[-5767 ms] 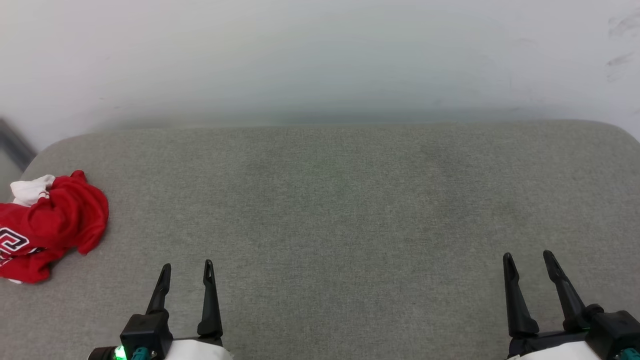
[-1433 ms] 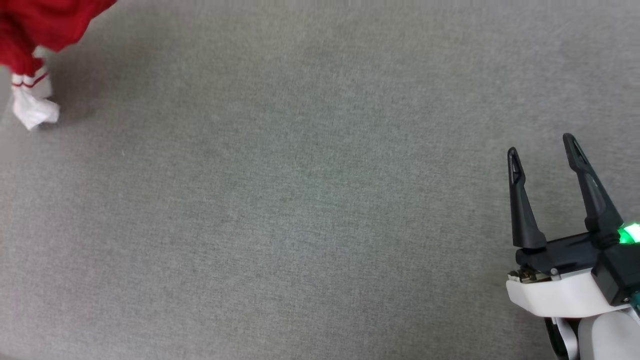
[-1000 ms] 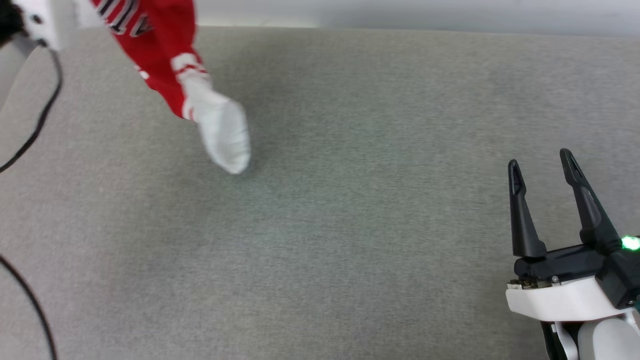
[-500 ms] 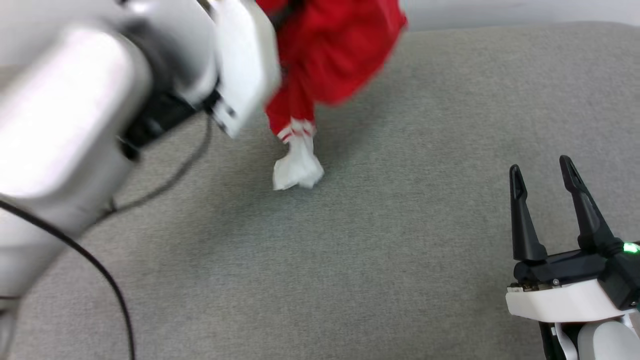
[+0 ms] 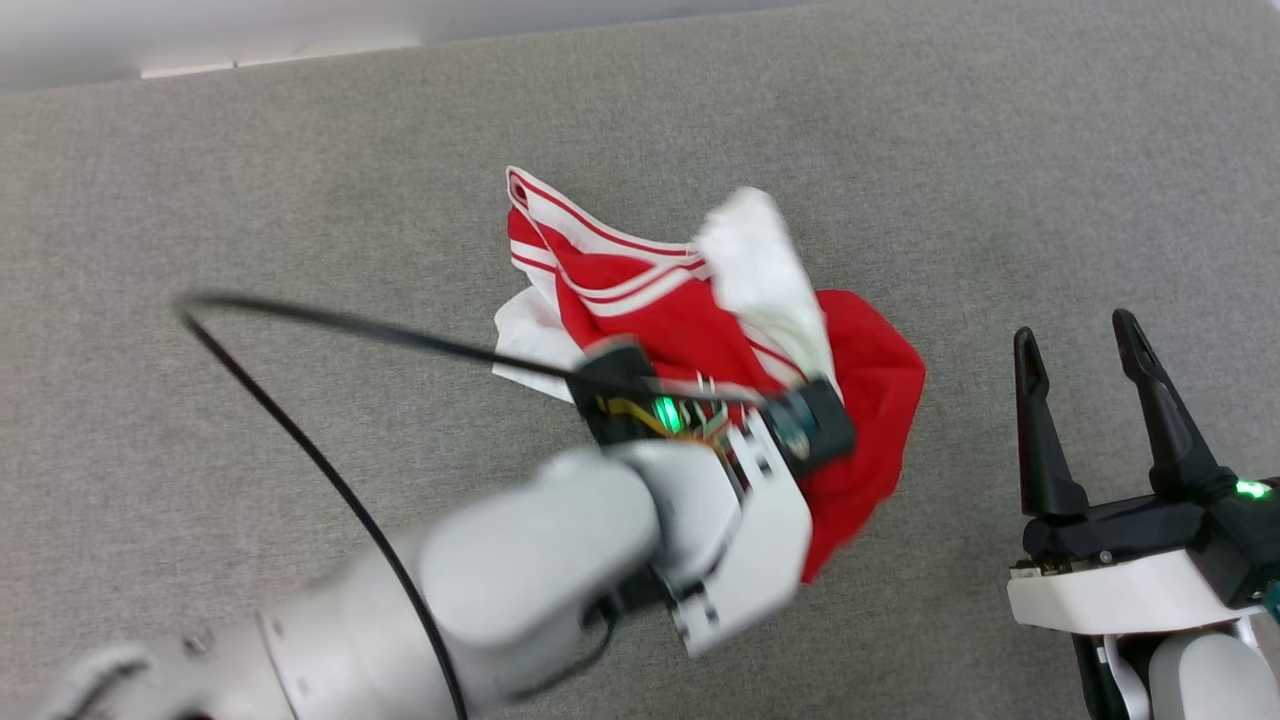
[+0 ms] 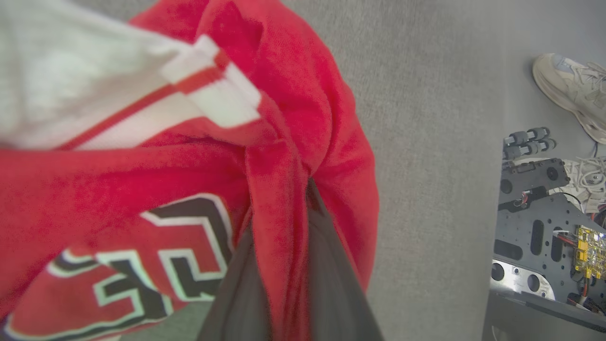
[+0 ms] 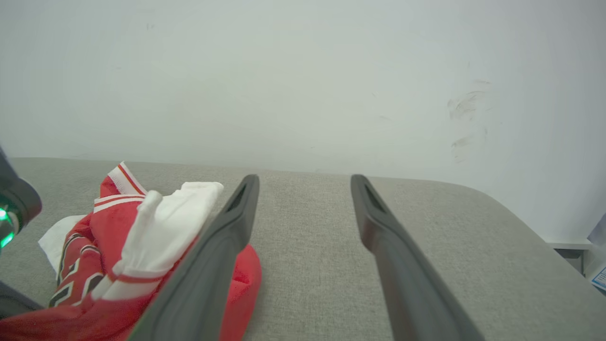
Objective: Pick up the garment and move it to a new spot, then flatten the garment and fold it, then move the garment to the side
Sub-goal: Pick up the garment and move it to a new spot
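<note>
The left gripper (image 6: pixel 284 222) has its fingers (image 6: pixel 326 265) drawn together on a bunched fold of the garment (image 5: pixel 860 400). In the left wrist view a ridge of red cloth runs up between the two dark fingers, with black, white-outlined lettering spread to one side and white striped trim above. From the head, the pale left arm (image 5: pixel 530 560) reaches over the heap and its wrist covers those fingers. The right gripper (image 5: pixel 1072 327) has its fingers (image 5: pixel 1040 440) wide apart, holding and touching nothing. It hovers at the lower right, near the garment's red edge, with a strip of bare fabric between them. The garment lies crumpled near the middle of the grey fabric-covered tabletop (image 5: pixel 1000 150), red folds mixed with white lining and striped trim. A black cable (image 5: pixel 400 338) loops from the left wrist out over the tabletop's left half. The tabletop's far edge runs along the top of the head view. In the right wrist view it meets a pale wall (image 7: pixel 303 71) and rounds off at the right corner. Bare tabletop lies all round the heap, widest to the left and on the far side. Past the garment, the left wrist view shows a person's pale shoe (image 6: pixel 568 90) and the robot's dark base plate (image 6: pixel 535 227).
</note>
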You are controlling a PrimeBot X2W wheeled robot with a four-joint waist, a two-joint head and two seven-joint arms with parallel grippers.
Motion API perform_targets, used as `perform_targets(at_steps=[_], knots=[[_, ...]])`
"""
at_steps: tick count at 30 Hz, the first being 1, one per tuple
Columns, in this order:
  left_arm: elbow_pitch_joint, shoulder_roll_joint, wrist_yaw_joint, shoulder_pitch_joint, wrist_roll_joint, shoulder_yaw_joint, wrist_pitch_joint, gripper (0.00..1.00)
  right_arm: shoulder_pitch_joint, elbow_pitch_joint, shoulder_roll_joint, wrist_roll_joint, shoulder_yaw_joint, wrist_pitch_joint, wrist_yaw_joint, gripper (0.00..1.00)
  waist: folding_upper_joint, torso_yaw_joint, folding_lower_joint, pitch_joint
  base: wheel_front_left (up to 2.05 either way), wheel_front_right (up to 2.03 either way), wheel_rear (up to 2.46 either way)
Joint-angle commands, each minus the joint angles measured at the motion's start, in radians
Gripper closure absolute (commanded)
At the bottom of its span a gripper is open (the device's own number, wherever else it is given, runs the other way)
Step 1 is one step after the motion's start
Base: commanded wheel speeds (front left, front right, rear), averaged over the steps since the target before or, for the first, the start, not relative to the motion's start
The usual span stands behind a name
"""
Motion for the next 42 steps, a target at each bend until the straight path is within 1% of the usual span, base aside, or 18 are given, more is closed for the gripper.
perform_targets(at_steps=[1, 2, 5, 7, 9, 10, 11, 13, 16, 18, 21, 25, 29, 32, 35, 38, 42], knots=[[-0.007, -0.015, 0.0, 0.043, 0.024, -0.001, 0.027, 1.0, -0.008, 0.002, 0.003, 0.0, 0.0, -0.002, 0.0, 0.0, -0.0001, -0.005, 0.0001, 0.007, 0.0, 0.0, 0.0], [-0.021, -0.035, -0.001, 0.085, 0.041, -0.003, 0.059, 1.0, -0.012, 0.004, 0.002, 0.0, 0.001, -0.002, 0.0, 0.0, -0.0001, -0.008, 0.0001, 0.011, 0.0, 0.0, 0.0], [-0.038, -0.053, 0.0, 0.14, 0.078, 0.002, 0.108, 1.0, -0.018, 0.008, 0.003, 0.0, 0.0, -0.002, 0.0, 0.0, -0.0001, -0.011, 0.0001, 0.017, 0.0, 0.0, 0.0], [-0.036, -0.057, 0.0, 0.162, 0.086, 0.0, 0.096, 1.0, -0.016, 0.011, 0.002, 0.0, -0.002, -0.002, 0.0, 0.0, -0.0001, -0.009, 0.0001, 0.015, 0.0, 0.0, 0.0], [-0.021, -0.057, 0.0, 0.143, 0.089, 0.0, 0.049, 1.0, -0.006, 0.014, 0.002, -0.002, -0.004, -0.002, 0.0, 0.0, -0.0001, -0.002, 0.0001, 0.005, 0.0, 0.0, 0.0], [-0.008, -0.059, 0.0, 0.127, 0.086, 0.001, 0.012, 0.64, 0.001, 0.017, 0.002, -0.003, -0.005, -0.002, 0.0, 0.0, -0.0001, 0.002, 0.0001, -0.003, 0.0, 0.0, 0.0], [0.004, -0.061, 0.0, 0.114, 0.083, 0.001, -0.027, 0.0, 0.008, 0.02, 0.002, -0.005, -0.006, -0.002, 0.0, 0.0, -0.0001, 0.006, 0.0001, -0.012, 0.0, 0.0, 0.0], [0.03, -0.067, 0.0, 0.098, 0.074, 0.003, -0.114, 0.0, 0.023, 0.026, 0.002, -0.009, -0.008, -0.002, 0.0, 0.0, -0.0001, 0.016, 0.0001, -0.035, 0.0, 0.0, 0.0], [0.059, -0.067, 0.001, 0.079, 0.073, 0.034, -0.231, 0.0, 0.041, 0.03, 0.002, -0.013, -0.011, -0.002, 0.0, 0.0, -0.0001, 0.031, 0.0001, -0.072, 0.0, 0.0, 0.0], [0.07, -0.064, 0.013, 0.076, 0.079, 0.065, -0.297, 0.0, 0.054, 0.032, 0.002, -0.019, -0.016, -0.002, 0.0, 0.0, -0.0001, 0.043, 0.0001, -0.094, 0.0, 0.0, 0.0], [0.065, -0.052, 0.054, 0.083, 0.094, 0.112, -0.387, 0.0, 0.07, 0.032, 0.002, -0.025, -0.024, -0.002, 0.0, 0.0, -0.0001, 0.064, 0.0001, -0.122, 0.0, 0.0, 0.0], [0.051, -0.015, 0.147, 0.109, 0.145, 0.165, -0.516, 0.0, 0.086, 0.035, 0.002, -0.03, -0.026, -0.002, 0.0, 0.0, -0.0001, 0.085, 0.0001, -0.148, 0.0, 0.0, 0.0], [0.054, 0.028, 0.264, 0.168, 0.17, 0.231, -0.647, 0.0, 0.098, 0.038, 0.002, -0.028, -0.028, -0.002, 0.0, 0.0, -0.0001, 0.102, 0.0001, -0.167, 0.0, 0.0, 0.0], [0.045, 0.057, 0.354, 0.235, 0.17, 0.296, -0.71, 0.0, 0.105, 0.039, 0.002, -0.023, -0.027, -0.002, 0.0, 0.0, -0.0001, 0.109, 0.0001, -0.18, 0.0, 0.0, 0.0], [0.015, 0.088, 0.441, 0.314, 0.185, 0.371, -0.732, 0.0, 0.11, 0.038, 0.002, -0.017, -0.029, -0.002, 0.0, 0.0, -0.0001, 0.116, 0.0001, -0.19, 0.0, 0.0, 0.0], [-0.058, 0.109, 0.511, 0.407, 0.231, 0.475, -0.736, 0.0, 0.119, 0.035, 0.002, -0.01, -0.031, -0.002, 0.0, 0.0, -0.0001, 0.122, 0.0001, -0.196, 0.0, 0.0, 0.0], [-0.15, 0.122, 0.566, 0.56, 0.3, 0.613, -0.735, 0.0, 0.123, 0.035, 0.002, -0.002, -0.032, -0.002, 0.0, 0.0, -0.0001, 0.127, 0.0001, -0.204, 0.0, 0.0, 0.0]])
